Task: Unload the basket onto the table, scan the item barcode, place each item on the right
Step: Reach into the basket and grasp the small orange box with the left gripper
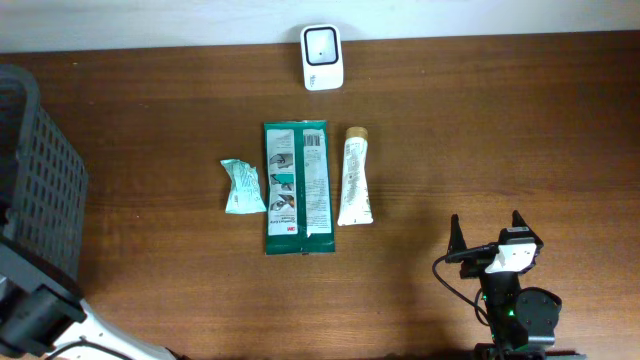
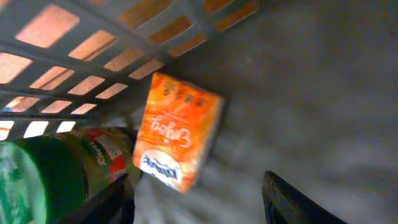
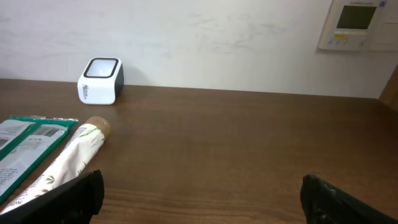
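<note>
In the left wrist view my left gripper (image 2: pixel 198 184) is inside the dark mesh basket (image 2: pixel 93 37), open, with nothing between its fingers. An orange packet (image 2: pixel 177 134) lies on the basket floor just ahead of it, and a green container with a red label (image 2: pixel 43 177) lies beside the left finger. The white barcode scanner (image 1: pixel 322 57) stands at the table's far edge. My right gripper (image 1: pixel 486 222) rests open and empty at the near right. From the right wrist the scanner (image 3: pixel 101 80) is far ahead and to the left.
Mid-table lie a crumpled teal packet (image 1: pixel 242 187), a long green packet (image 1: pixel 297 187) and a white tube (image 1: pixel 355 177) side by side. The basket (image 1: pixel 40 180) fills the left edge. A wall panel (image 3: pixel 357 25) hangs behind the table.
</note>
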Tool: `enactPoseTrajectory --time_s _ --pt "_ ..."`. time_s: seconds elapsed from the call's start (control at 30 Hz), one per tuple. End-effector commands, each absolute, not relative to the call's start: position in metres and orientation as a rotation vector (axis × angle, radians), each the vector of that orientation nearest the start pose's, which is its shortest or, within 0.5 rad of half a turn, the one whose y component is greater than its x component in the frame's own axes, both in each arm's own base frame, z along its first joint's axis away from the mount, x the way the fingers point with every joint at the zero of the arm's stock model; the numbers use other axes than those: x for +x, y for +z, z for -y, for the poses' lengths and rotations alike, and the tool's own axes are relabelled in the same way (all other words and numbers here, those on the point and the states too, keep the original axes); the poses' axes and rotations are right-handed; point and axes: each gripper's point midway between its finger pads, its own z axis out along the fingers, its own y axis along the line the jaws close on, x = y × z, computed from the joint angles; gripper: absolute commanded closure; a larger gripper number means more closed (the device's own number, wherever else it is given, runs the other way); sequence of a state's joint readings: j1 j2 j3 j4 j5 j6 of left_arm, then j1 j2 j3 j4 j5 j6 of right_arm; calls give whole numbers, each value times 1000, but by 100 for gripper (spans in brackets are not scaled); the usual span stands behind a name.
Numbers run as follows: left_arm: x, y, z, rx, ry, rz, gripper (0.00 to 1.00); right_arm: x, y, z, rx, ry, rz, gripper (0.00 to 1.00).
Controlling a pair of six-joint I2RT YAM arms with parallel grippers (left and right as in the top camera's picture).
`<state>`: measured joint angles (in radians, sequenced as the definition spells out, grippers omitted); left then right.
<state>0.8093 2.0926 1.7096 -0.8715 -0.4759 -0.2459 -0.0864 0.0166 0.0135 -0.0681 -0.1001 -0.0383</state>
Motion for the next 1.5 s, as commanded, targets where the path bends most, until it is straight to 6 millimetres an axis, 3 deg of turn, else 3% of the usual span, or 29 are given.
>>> enactPoseTrajectory --time_s 0.0,0.33,0.5,0.63,0.73,0.8,1.0,1.13,1.23,1.47 --pt "255 66 -403 -1562 827 -2478 38 246 156 3 -47 -12 -1647 2" --pt "253 28 -408 -1566 825 -2529 45 246 156 3 -47 -12 -1647 2" --pt "245 20 -410 -1593 822 -2538 46 246 156 3 -47 -12 -1647 2" --pt "241 14 -409 -1604 815 -2558 58 246 156 3 -47 -12 -1647 2" --pt "240 13 -407 -1606 811 -2569 80 246 156 3 -47 -12 -1647 2" --pt "238 13 -405 -1609 807 -2583 100 246 156 3 -47 -12 -1647 2" --pt "241 17 -393 -1603 721 -2619 100 246 156 3 -47 -12 -1647 2" --pt "259 46 -388 -1557 653 -2567 100 246 156 3 -47 -12 -1647 2" --pt "277 81 -385 -1498 624 -2491 100 246 156 3 -47 -12 -1647 2" --pt "323 204 -369 -1306 525 -2219 100 246 156 3 -47 -12 -1647 2"
